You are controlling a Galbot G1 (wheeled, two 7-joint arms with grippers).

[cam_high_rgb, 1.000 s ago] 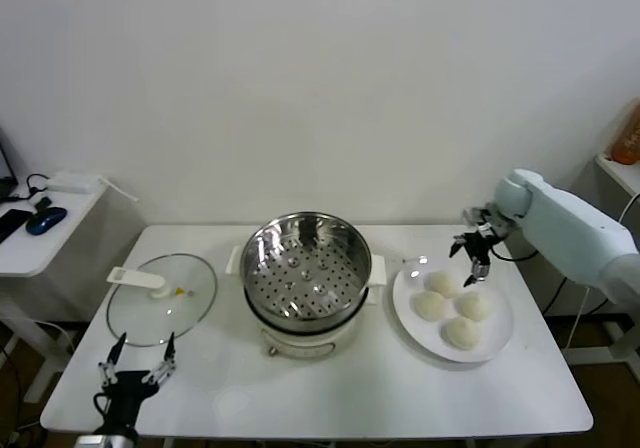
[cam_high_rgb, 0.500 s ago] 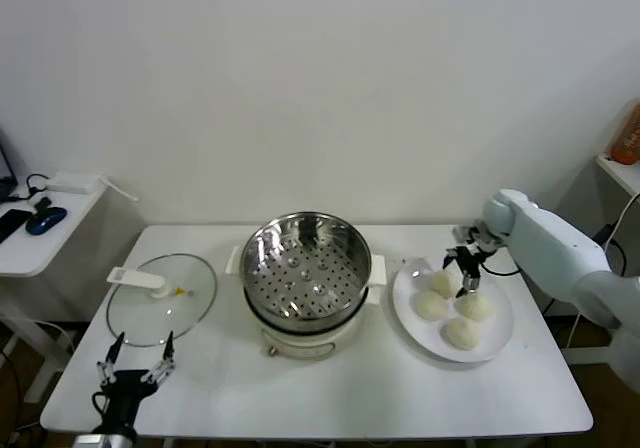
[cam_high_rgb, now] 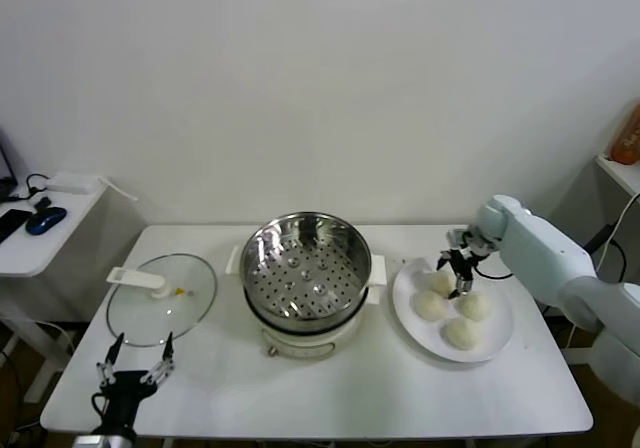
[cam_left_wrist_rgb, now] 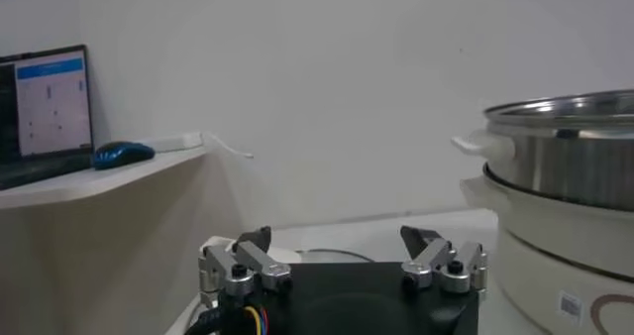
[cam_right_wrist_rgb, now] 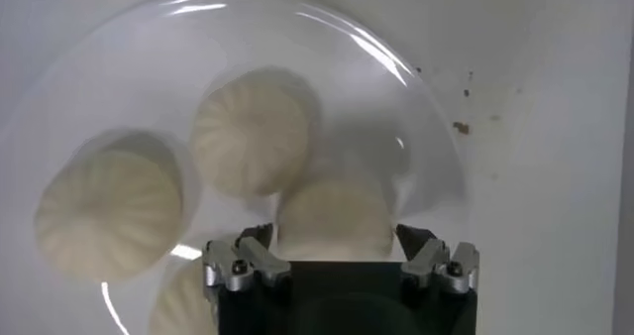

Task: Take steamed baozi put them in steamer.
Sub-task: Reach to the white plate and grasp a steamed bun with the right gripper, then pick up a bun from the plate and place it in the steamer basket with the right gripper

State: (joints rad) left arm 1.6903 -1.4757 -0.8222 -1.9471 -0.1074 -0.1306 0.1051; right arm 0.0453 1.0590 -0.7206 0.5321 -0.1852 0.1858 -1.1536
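Four steamed baozi lie on a flat white plate [cam_high_rgb: 405, 306] at the right: the far one [cam_high_rgb: 439, 283], two in the middle [cam_high_rgb: 430, 306] [cam_high_rgb: 476, 307] and a near one [cam_high_rgb: 462, 333]. My right gripper [cam_high_rgb: 456, 280] is open and low over the far side of the plate. In the right wrist view its jaws [cam_right_wrist_rgb: 336, 238] stand either side of one baozi [cam_right_wrist_rgb: 337, 213] without closing on it; others lie beyond [cam_right_wrist_rgb: 253, 134] and beside [cam_right_wrist_rgb: 109, 213]. The steamer [cam_high_rgb: 307, 268] stands open at the table's middle, its perforated tray bare. My left gripper [cam_high_rgb: 135, 373] is open and idle at the front left.
A round glass lid [cam_high_rgb: 162, 298] with a white handle lies left of the steamer. A side table with a blue mouse [cam_high_rgb: 46, 220] stands at the far left. The steamer's steel wall [cam_left_wrist_rgb: 565, 168] shows in the left wrist view, beyond the left gripper [cam_left_wrist_rgb: 337, 240].
My right gripper has come down and to the left, from behind the plate's far edge to just over the baozi. The left arm has not moved.
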